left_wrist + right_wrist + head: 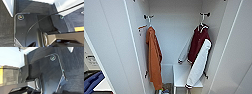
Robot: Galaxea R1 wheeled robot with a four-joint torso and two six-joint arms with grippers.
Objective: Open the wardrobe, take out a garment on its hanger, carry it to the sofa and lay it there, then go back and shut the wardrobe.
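The wardrobe [174, 30] stands open in front of me in the head view, with its left door [109, 45] and right door [236, 50] swung wide. The garment [197, 43], a maroon jacket with white sleeves, hangs on the right side of the wardrobe. Its thin white hanger [201, 25] is hooked on a peg [204, 14] high on the right wall. One white sleeve [199, 65] drops down in front. Both wrist views look down at dark carpet [6, 25] [75, 65].
An orange jacket [154, 57] hangs on the left side of the wardrobe. A low white shelf unit [181, 75] sits at the bottom right, with small items [165, 90] on the wardrobe floor. Something blue [92, 81] lies past the left door.
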